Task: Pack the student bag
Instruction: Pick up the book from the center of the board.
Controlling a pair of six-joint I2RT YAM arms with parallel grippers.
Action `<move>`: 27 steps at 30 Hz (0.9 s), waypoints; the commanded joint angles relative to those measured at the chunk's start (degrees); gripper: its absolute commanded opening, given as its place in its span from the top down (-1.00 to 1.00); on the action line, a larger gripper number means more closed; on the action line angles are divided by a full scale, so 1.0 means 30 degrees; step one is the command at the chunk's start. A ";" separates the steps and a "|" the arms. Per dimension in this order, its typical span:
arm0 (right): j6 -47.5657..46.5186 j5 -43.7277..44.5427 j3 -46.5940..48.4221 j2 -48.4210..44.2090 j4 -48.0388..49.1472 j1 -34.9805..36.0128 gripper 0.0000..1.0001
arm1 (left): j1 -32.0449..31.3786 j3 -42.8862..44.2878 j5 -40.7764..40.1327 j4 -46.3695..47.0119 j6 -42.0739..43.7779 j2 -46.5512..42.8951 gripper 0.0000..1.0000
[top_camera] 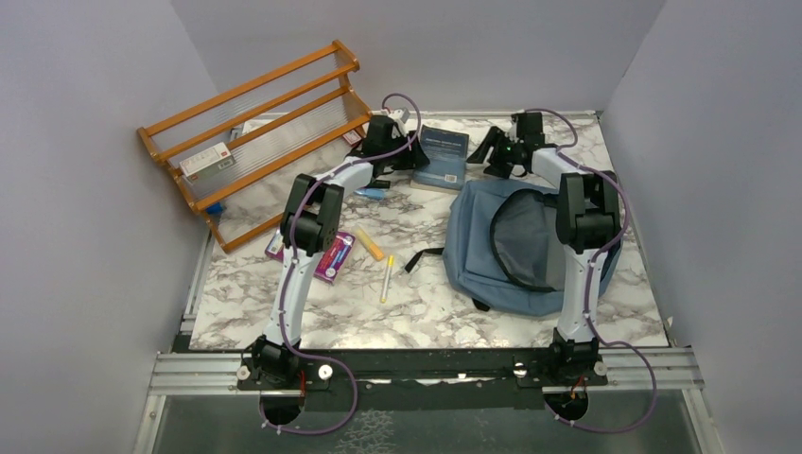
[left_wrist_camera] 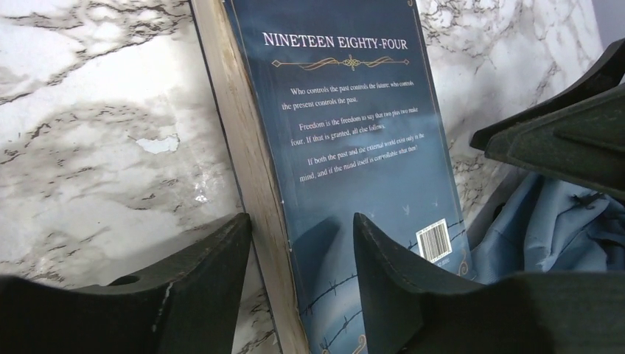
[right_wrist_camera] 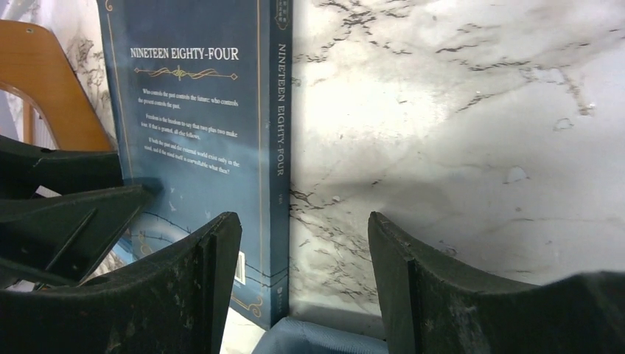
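The student bag (top_camera: 492,251) is a dusty-blue backpack lying open at the right of the table, its dark lining showing. A dark blue book (top_camera: 442,156), "Nineteen Eighty-Four", lies back cover up just behind it. My left gripper (top_camera: 395,140) is at the book's left side. In the left wrist view it (left_wrist_camera: 302,221) is open, with the book's (left_wrist_camera: 346,133) page edge between the jaws. My right gripper (top_camera: 496,149) is at the book's right side. In the right wrist view it (right_wrist_camera: 304,217) is open, with the spine (right_wrist_camera: 278,147) by its left finger. Bag fabric shows in both wrist views (left_wrist_camera: 553,221) (right_wrist_camera: 309,339).
A wooden rack (top_camera: 255,123) leans at the back left with a pink-white box (top_camera: 206,161) on it. A purple pack (top_camera: 335,257), an orange marker (top_camera: 369,243) and a yellow pen (top_camera: 387,277) lie mid-table. Grey walls enclose the table.
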 commanded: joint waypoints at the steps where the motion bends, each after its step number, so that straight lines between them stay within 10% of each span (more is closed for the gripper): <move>1: -0.0491 0.0450 -0.0649 -0.0816 -0.0086 -0.0215 -0.39 | -0.0866 -0.1265 -0.0454 -0.5209 0.0621 0.1172 -0.16; 10: -0.0837 0.0420 -0.1073 -0.1252 -0.0016 -0.0357 -0.39 | -0.1419 -0.2591 -0.1834 -0.6601 0.0457 0.0158 -0.15; 27: -0.1113 -0.1791 -0.1155 -0.0352 -0.0370 -0.0717 -0.41 | -0.1083 -0.4638 -0.0222 -0.4896 -0.0712 0.0665 0.93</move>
